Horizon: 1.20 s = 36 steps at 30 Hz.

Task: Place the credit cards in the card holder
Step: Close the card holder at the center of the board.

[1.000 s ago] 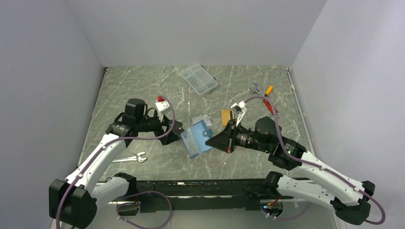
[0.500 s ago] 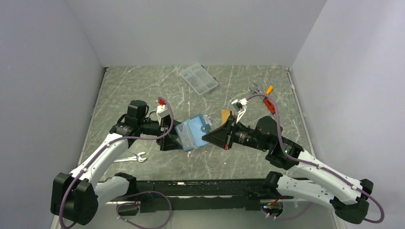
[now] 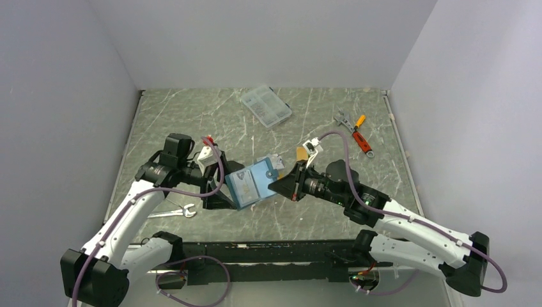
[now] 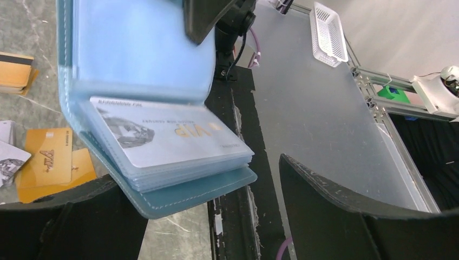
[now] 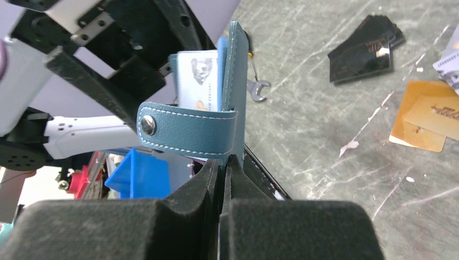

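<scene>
Sensibly, we pinch the soft-looking card holder (image 3: 252, 184) at its cover edge with the right hand (image 5: 223, 165), left hand (image 3: 220, 190) open.

At frame centre the open card holder (image 3: 254, 184) sits between the left gripper (image 3: 224, 192) and the right gripper (image 3: 278, 186), which pinches its right edge.

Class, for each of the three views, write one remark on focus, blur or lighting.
Top external: even, soft light, no hard shadows, card holder sharp. Left wrist: the silver card in the holder is slightly smeared, its small print unreadable; the left claw is dark and soft. Right wrist: the right claw blurs near the lens, while the snap tab is crisp.
</scene>
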Each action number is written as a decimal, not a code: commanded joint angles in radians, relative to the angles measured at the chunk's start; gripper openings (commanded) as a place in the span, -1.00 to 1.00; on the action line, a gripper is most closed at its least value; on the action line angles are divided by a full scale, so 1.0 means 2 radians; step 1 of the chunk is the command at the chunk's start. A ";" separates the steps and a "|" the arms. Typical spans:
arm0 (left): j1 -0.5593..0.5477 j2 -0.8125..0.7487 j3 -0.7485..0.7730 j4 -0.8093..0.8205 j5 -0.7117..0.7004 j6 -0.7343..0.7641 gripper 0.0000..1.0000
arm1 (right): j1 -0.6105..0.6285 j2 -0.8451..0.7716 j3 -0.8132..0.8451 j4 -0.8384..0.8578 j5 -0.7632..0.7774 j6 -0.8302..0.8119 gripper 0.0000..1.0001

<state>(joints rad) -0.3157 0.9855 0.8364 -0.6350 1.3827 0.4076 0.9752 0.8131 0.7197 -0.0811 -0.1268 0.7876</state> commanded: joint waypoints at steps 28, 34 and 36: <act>-0.213 0.221 0.023 0.064 -0.281 0.087 0.23 | -0.025 0.171 -0.195 0.168 -0.129 0.092 -1.00; -0.257 0.270 0.042 0.062 -0.357 0.094 0.05 | -0.025 0.155 -0.231 0.143 -0.093 0.108 -0.57; -0.268 0.283 0.054 0.060 -0.372 0.098 0.00 | -0.026 0.140 -0.236 0.126 -0.080 0.108 -0.45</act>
<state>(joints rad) -0.8143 1.5085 0.8825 -0.5156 0.7441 0.5617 0.9268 1.1511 0.2680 0.1871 -0.3435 0.9810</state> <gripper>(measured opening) 0.524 0.220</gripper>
